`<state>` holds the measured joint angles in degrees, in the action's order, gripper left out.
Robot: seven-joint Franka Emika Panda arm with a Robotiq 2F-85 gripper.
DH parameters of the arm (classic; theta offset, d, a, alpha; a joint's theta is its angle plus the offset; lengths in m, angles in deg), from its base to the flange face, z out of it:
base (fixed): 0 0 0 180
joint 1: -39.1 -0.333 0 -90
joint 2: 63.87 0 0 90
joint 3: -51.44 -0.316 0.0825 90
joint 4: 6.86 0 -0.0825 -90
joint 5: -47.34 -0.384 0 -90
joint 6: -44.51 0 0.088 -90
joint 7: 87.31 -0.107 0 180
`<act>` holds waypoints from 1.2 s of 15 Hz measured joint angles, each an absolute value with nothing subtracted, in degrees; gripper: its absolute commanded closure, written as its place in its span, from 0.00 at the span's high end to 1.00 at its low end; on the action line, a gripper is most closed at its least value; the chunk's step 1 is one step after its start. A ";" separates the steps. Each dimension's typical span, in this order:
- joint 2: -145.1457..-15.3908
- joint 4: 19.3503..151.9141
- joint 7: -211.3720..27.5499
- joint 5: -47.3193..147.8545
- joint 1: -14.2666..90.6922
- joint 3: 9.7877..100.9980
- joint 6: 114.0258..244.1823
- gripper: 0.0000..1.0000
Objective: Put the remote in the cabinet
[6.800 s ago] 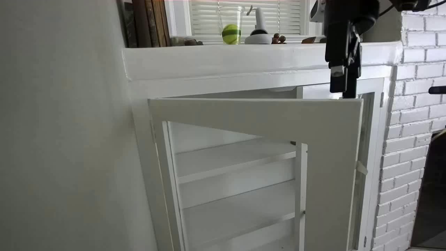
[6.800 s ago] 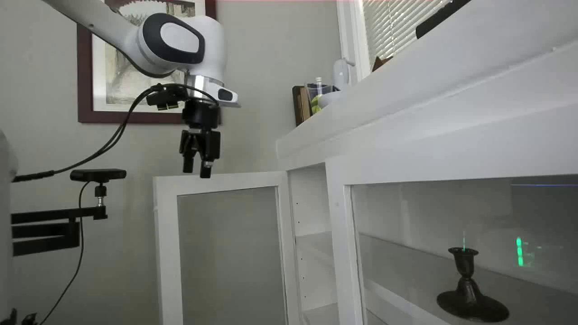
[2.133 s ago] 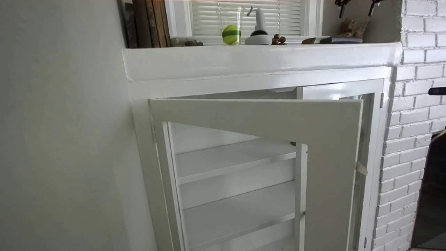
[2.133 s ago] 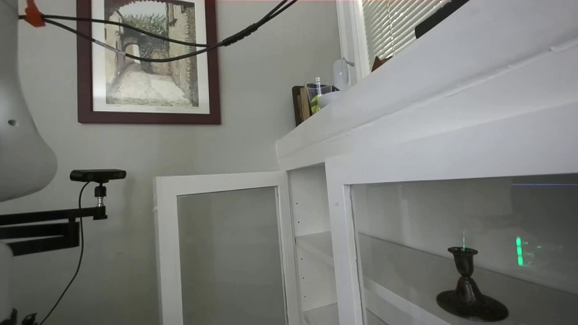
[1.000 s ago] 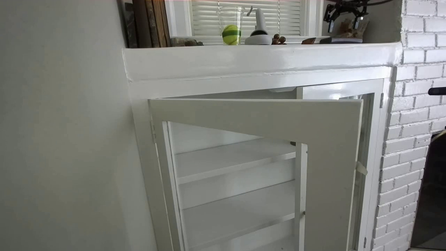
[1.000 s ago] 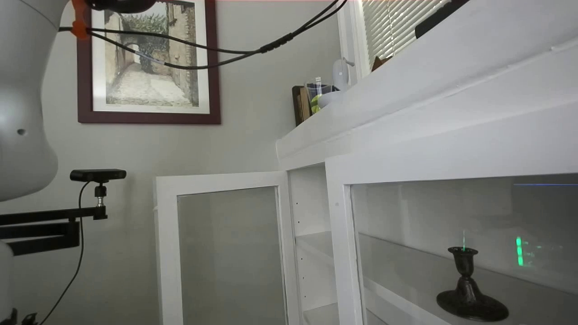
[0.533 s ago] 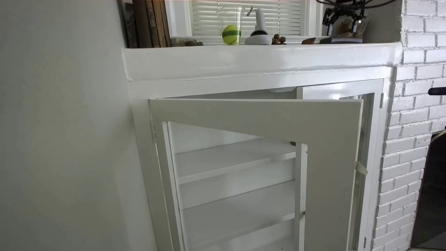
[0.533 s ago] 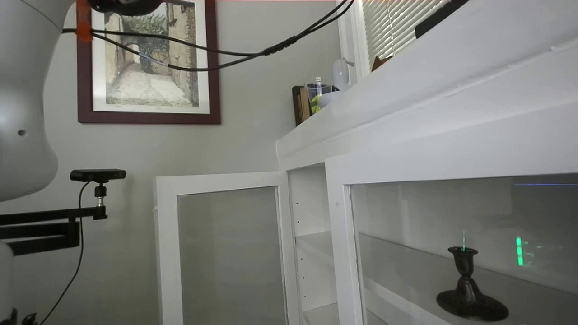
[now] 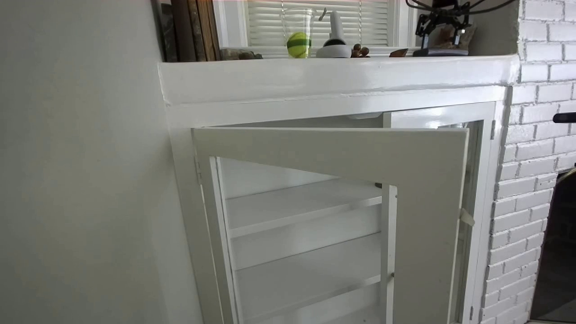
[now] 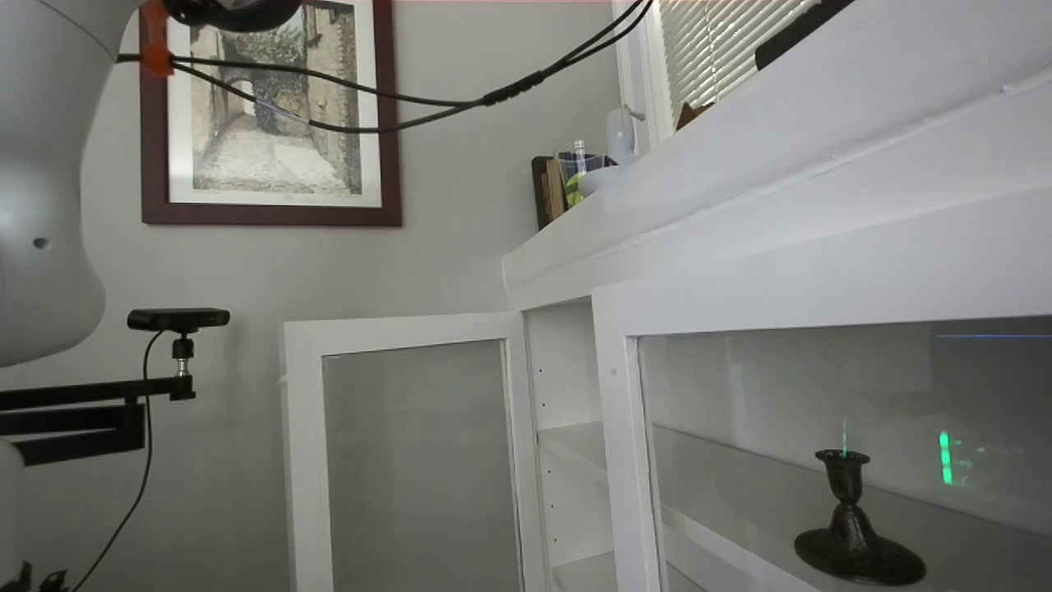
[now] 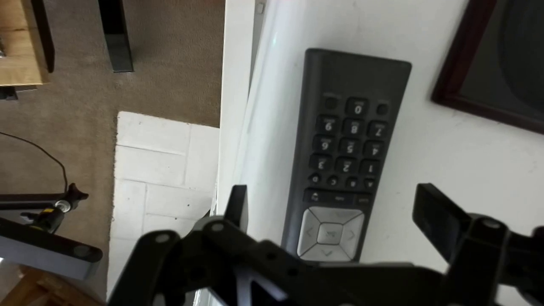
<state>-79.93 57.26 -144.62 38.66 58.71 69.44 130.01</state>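
The remote (image 11: pixel 340 157) is dark grey-black with number keys and a silver pad. It lies flat on the white ledge above the cabinet, near its front edge, and shows in both exterior views (image 9: pixel 441 52) (image 10: pixel 801 34). My gripper (image 11: pixel 331 191) is open, with one finger on each side of the remote's pad end and bare ledge between. In an exterior view the gripper (image 9: pixel 440 41) points down over the remote. The remote's near end is hidden behind the gripper. The white cabinet's framed door stands open in both exterior views (image 9: pixel 427 225) (image 10: pixel 304 411), with white shelves (image 9: pixel 306 207) behind it.
A dark red-framed object (image 11: pixel 476 80) lies beside the remote. A rock (image 9: pixel 468 36), a wooden piece (image 9: pixel 398 52), a white device (image 9: pixel 334 49), a cup with a ball (image 9: pixel 299 42) and books (image 9: pixel 193 31) stand along the ledge. A candlestick (image 10: pixel 855 526) stands behind the closed glass.
My gripper has gone from hanging by the open door's top up over the ledge, its fingers now wide apart. In the last second it has lowered slightly towards the remote.
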 measured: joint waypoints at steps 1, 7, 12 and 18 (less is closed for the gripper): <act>-80.06 57.26 -144.62 38.66 58.71 69.44 130.13 1.00; -81.05 57.27 -144.62 38.66 58.71 69.41 130.34 0.92; -81.46 57.27 -144.62 38.66 58.71 69.41 130.34 0.44; -81.45 57.23 -144.62 38.66 58.59 69.37 130.34 0.30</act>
